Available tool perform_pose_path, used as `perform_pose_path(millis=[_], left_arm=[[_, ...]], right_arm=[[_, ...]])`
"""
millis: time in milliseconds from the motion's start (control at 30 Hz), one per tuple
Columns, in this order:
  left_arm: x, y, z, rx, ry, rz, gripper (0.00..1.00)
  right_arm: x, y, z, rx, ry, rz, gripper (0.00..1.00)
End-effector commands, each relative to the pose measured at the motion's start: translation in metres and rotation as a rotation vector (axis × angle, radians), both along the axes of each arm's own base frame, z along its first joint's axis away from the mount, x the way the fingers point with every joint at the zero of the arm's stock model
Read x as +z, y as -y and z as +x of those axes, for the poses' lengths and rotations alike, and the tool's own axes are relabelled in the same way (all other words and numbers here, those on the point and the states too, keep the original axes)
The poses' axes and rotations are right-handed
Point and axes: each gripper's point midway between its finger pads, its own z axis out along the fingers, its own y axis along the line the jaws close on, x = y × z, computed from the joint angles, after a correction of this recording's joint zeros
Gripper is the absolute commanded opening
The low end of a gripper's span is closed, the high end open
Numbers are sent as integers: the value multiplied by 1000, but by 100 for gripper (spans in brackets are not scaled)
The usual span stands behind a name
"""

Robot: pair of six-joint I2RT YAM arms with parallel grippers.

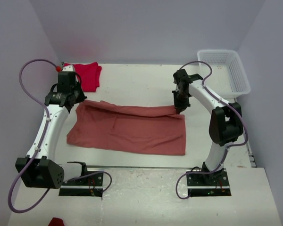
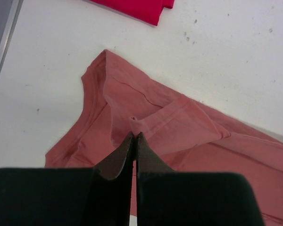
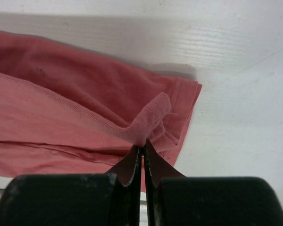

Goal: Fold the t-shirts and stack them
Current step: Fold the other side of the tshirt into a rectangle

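Where the pink t-shirt (image 1: 132, 134) lies: spread across the middle of the bench (image 1: 146, 80).
Left gripper (image 2: 134, 137): clamped on its far-left edge.
Right gripper (image 3: 144, 148): clamped on its far-right corner.
Red t-shirt (image 1: 87, 76): far-left corner.

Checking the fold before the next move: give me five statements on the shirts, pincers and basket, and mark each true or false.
1. The left pincer is shut on the pink t-shirt. True.
2. The right pincer hangs open with nothing in it. False: it is shut on a pinch of the pink t-shirt's far right edge.
3. The red t-shirt lies at the far left of the table. True.
4. The red t-shirt is stacked on the pink t-shirt. False: they lie apart, with bare table between them.
5. The white mesh basket sits at the far right corner. True.
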Motion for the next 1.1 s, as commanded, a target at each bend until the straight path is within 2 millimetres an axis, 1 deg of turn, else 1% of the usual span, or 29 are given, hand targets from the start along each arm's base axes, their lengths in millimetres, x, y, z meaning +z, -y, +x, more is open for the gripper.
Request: perform_pose_path(millis=[0, 133, 167, 300, 333, 400, 500, 567, 600, 633, 667, 700, 733, 767, 833, 867, 900, 933, 967, 1000, 1033, 1067], left_arm=[[11, 0, -13, 23, 33, -13, 0], [14, -1, -24, 29, 32, -18, 0], [13, -1, -26, 31, 30, -19, 0], [9, 3, -34, 23, 24, -40, 0], [10, 4, -37, 24, 28, -47, 0], [3, 5, -42, 23, 11, -56, 0], [-5, 3, -52, 36, -11, -57, 0], [-9, 2, -60, 62, -22, -67, 0], [-11, 2, -65, 72, -30, -71, 0], [-6, 2, -71, 93, -8, -94, 0], [-6, 3, -76, 103, -2, -108, 16], [-3, 4, -80, 109, 16, -122, 26], [10, 3, -88, 130, 78, -146, 29], [23, 1, -96, 141, 138, -150, 36], [40, -7, -102, 189, 195, -145, 42], [46, -11, -105, 213, 208, -135, 43], [52, -17, -107, 239, 211, -116, 43], [53, -19, -107, 245, 214, -106, 44], [59, -20, -101, 242, 240, -99, 44], [57, -16, -94, 203, 231, -91, 44], [58, -13, -88, 175, 234, -93, 44], [56, -7, -81, 137, 230, -99, 44]], right_arm=[[15, -6, -13, -8, 10, 28, 0], [15, -5, -23, -10, 3, 23, 0], [18, -5, -24, -13, 13, 26, 0], [21, -5, -31, -9, 12, 31, 0], [19, -5, -33, -9, 5, 30, 0], [17, -5, -36, -9, -1, 28, 0], [9, -8, -46, -4, -31, 39, 0], [2, -12, -56, 2, -64, 50, 0], [2, -13, -60, -4, -70, 48, 6], [4, -12, -66, -7, -63, 50, 35], [8, -15, -68, -12, -35, 48, 46], [15, -18, -68, -11, 3, 55, 67], [35, -22, -67, -6, 98, 101, 99], [47, -29, -65, 4, 147, 134, 99], [73, -31, -62, 20, 224, 152, 99], [82, -29, -59, 16, 252, 138, 99], [99, -28, -53, 16, 299, 128, 99], [109, -28, -49, 35, 342, 127, 99], [116, -28, -41, 37, 387, 124, 99], [126, -33, -32, 49, 426, 147, 99], [128, -39, -29, 72, 424, 166, 99], [119, -46, -21, 75, 392, 179, 99]])
